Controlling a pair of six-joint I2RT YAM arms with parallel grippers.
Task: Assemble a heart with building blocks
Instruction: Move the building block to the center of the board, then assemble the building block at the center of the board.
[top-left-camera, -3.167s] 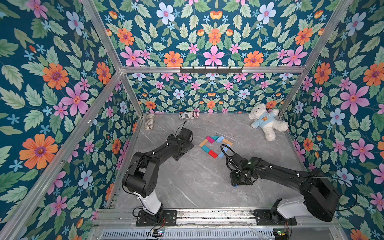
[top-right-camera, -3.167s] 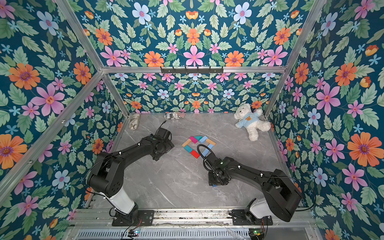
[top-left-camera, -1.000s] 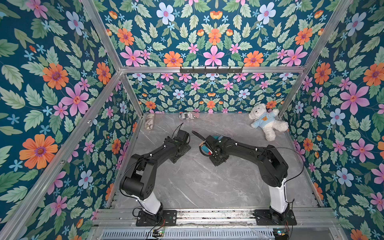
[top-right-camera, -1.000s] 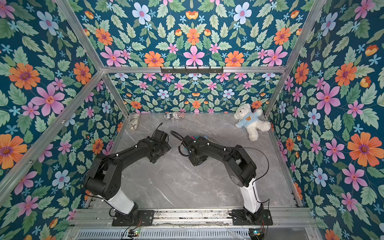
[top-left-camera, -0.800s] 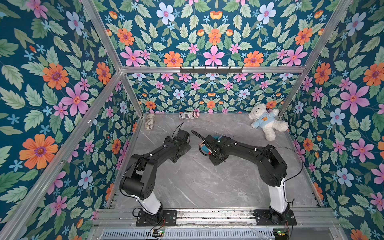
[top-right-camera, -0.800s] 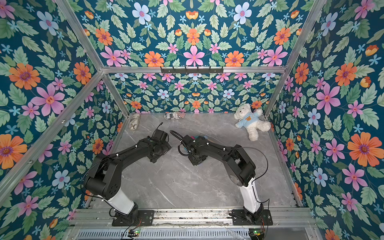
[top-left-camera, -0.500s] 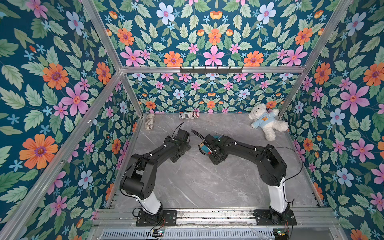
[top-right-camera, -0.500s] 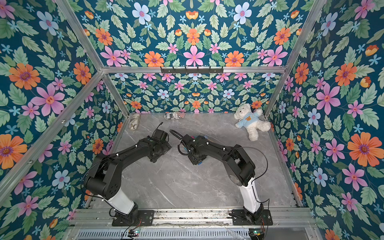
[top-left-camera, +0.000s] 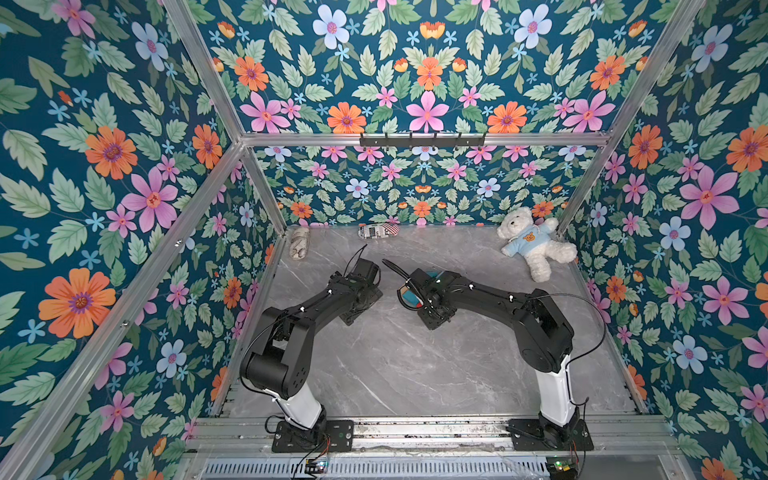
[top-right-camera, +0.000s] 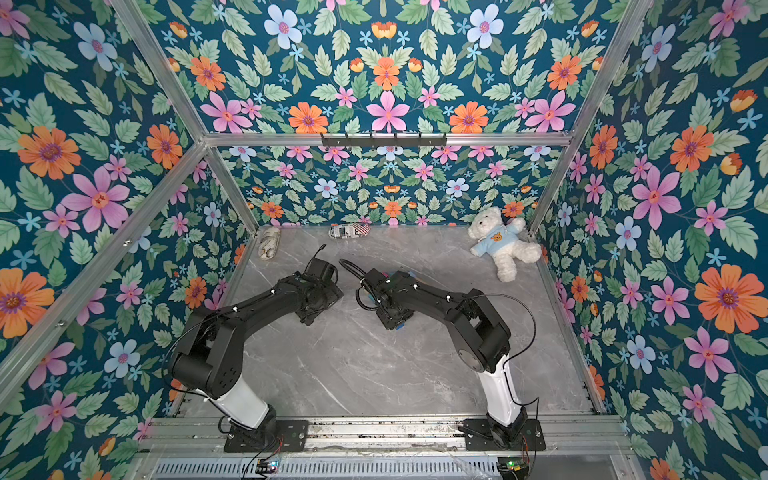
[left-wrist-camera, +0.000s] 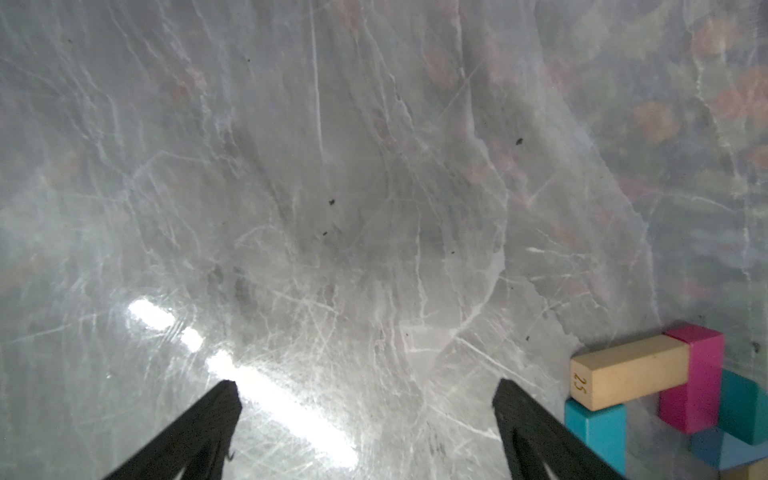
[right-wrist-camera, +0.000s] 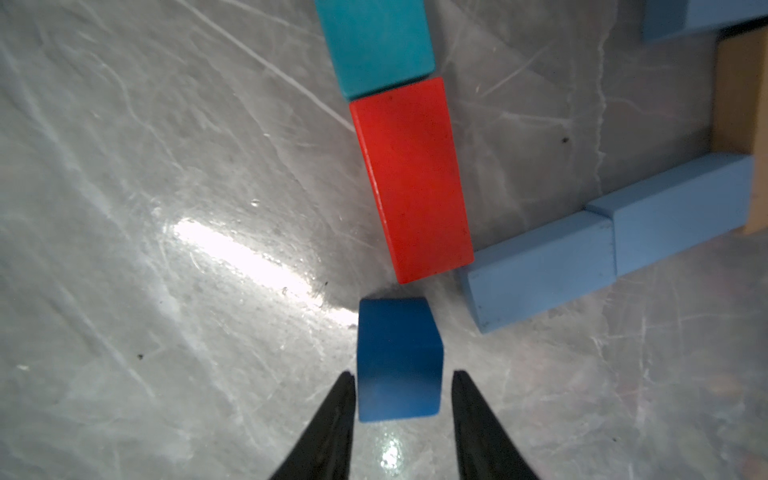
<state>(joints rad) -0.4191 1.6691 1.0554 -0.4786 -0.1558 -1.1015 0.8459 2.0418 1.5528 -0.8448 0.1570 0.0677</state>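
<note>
Well, heart (right-wrist-camera: 415, 208): we see it lying flat on the table as an open outline of blocks laid end to end. In both top views the right arm (top-left-camera: 490, 293) covers most of it, leaving only bits of teal and red showing.
Dark blue cube (right-wrist-camera: 398, 359): it rests on the table where the two sides of the outline converge. It is just beside the near end of the red block with a narrow gap between them, and near the end of a light blue block without touching it.
Red block (right-wrist-camera: 409, 166): it lies end to end with a teal block (right-wrist-camera: 376, 41), and the two touch.
Light blue blocks (right-wrist-camera: 540, 274): two lie in a row, end to end, forming the other side. A tan block (right-wrist-camera: 737, 91) meets the farther one.
Upper outline: from the left wrist we make out a tan block marked 25 (left-wrist-camera: 627, 376) butting against a magenta block (left-wrist-camera: 692, 378).
Right gripper (right-wrist-camera: 402, 373): it has let go. Its fingers flank the cube, and we see a sliver of table between one finger and the cube.
Left gripper (left-wrist-camera: 365, 381): its fingers are spread wide with nothing between them, low over bare table just beside the heart.
Table (top-left-camera: 374, 365): grey marble.
Teddy bear (top-left-camera: 532, 245): white with a light blue top, it lies in the back right corner, well apart from the heart.
Walls (top-left-camera: 424, 112): floral print on dark teal.
</note>
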